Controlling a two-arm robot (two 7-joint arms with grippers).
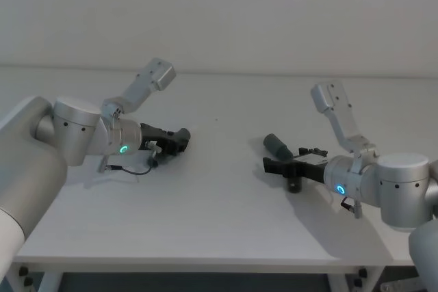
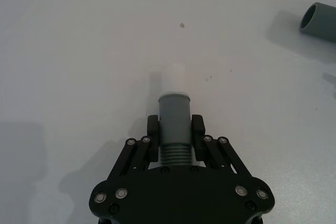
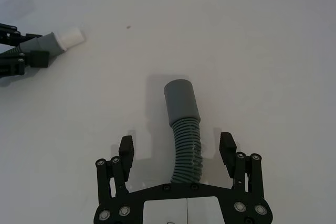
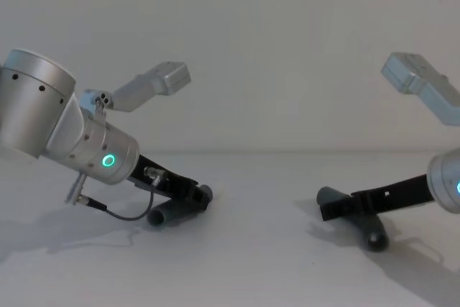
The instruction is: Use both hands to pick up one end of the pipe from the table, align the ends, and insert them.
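- While the white-tipped tube piece point(image 2: 174, 109) is gripped, the left gripper point(image 2: 176, 129) is held low over the left part of the desk point(image 1: 219, 230), well in from the front edge.
- Its jaws are seen closed on the lighter grey cuff point(image 2: 174, 121), just ahead of the ribbed section, with one pad pressed to each side.
- The pale white tip point(image 2: 172, 78) is left free beyond the jaws and is pointed toward the middle of the desk.
- From the chest view, the dark plain end point(image 4: 159, 216) of this piece is seen down at the desk surface beneath the gripper; whether it is touching cannot be told.
- The right gripper point(image 3: 178, 148) is lowered over the right part of the desk, with its jaws spread wide.
- The second tube piece point(image 3: 186, 145) is laid on the desk between those jaws and is touched by neither.
- Its grey cuff point(image 3: 180, 100) is pointed past the jaws toward the middle of the desk.
- The two pieces are set well apart, with bare desk between them.
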